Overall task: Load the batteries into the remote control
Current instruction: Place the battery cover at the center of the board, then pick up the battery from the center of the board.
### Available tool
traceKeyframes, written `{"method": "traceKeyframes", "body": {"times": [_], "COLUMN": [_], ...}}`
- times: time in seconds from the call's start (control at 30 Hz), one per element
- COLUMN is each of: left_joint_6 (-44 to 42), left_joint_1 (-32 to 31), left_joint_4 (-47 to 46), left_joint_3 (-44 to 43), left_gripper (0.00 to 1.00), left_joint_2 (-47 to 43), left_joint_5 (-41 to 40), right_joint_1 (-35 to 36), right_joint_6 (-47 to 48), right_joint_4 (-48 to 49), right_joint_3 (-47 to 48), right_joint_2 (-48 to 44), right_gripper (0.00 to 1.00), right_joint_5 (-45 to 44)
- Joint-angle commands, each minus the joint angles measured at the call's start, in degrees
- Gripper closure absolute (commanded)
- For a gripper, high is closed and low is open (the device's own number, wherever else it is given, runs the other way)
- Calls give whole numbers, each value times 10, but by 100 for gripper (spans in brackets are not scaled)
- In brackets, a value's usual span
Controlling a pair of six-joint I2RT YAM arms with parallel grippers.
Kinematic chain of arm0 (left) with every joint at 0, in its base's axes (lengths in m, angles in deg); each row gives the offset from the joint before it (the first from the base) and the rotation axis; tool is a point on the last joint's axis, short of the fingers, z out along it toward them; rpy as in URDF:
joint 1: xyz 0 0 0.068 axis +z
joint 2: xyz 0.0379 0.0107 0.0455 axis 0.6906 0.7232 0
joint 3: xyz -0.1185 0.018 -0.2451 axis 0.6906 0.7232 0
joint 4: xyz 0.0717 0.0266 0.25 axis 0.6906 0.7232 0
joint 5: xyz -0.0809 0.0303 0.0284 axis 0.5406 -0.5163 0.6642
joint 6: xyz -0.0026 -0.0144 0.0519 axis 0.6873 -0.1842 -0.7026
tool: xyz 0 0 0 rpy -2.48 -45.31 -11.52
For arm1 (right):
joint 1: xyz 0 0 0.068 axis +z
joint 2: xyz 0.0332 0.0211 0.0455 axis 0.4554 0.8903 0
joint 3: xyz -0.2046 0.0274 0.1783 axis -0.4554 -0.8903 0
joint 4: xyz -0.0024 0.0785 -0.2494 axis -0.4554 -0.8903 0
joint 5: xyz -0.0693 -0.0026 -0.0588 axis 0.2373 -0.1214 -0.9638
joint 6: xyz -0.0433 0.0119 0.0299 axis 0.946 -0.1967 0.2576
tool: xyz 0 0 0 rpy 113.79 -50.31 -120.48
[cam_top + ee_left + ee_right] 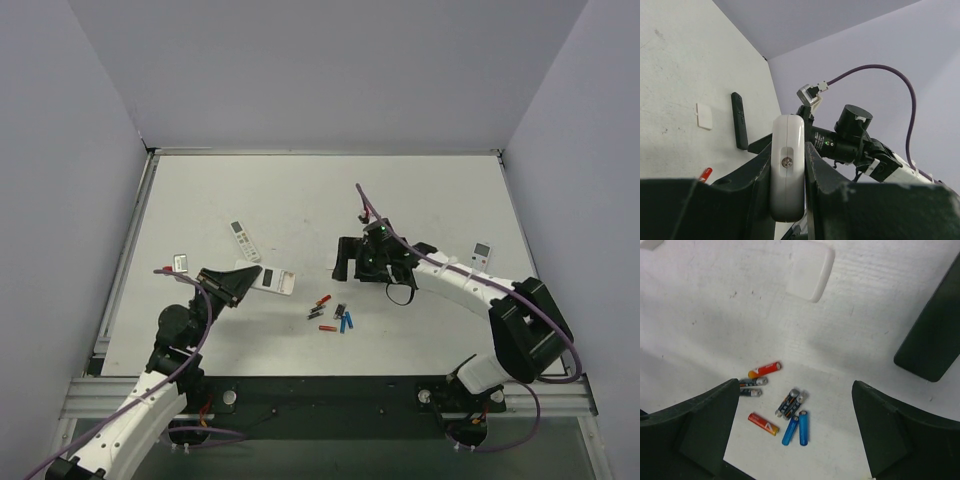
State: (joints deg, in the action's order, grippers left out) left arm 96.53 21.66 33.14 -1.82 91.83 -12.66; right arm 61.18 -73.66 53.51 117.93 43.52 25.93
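Note:
The batteries (pixel 333 315), red, orange, blue and dark grey, lie loose on the table near its middle front. In the right wrist view the batteries (pixel 790 412) lie below and between my open fingers. My right gripper (pixel 372 268) (pixel 795 386) hovers open and empty above them. My left gripper (pixel 243 281) (pixel 787 152) is shut on the remote control (pixel 276 281), a short white remote. It holds the remote (pixel 786 131) edge-on, with a small screw showing on its narrow side. The button face is hidden.
A slim white remote with grey buttons (pixel 244 240) lies behind the left gripper. A small white remote lies at the right. A black remote (pixel 740 120) (pixel 930 340) and a white rectangular cover (pixel 704 116) (pixel 810 275) lie beyond the batteries.

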Motion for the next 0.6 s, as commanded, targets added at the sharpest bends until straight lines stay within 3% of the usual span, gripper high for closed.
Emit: {"method": "traceKeyframes", "body": {"times": [0.0,0.3,0.57], "left_joint_6": [-2,-8,-6], "left_joint_1": [3,3,2], "left_joint_4": [2,19,19], "left_joint_3": [12,12,17], "left_gripper": [100,100,100], "left_joint_2": [-16,-32,-34], "left_joint_5": [8,16,21], "right_joint_1": [44,96,101], "right_joint_6": [24,-28,-43], "right_joint_4": [-124,-175,-160], "right_joint_3": [29,36,41], "right_joint_2": [-33,-3,26], "right_gripper": [15,42,53], "right_joint_5": [-41,-66,-70]}}
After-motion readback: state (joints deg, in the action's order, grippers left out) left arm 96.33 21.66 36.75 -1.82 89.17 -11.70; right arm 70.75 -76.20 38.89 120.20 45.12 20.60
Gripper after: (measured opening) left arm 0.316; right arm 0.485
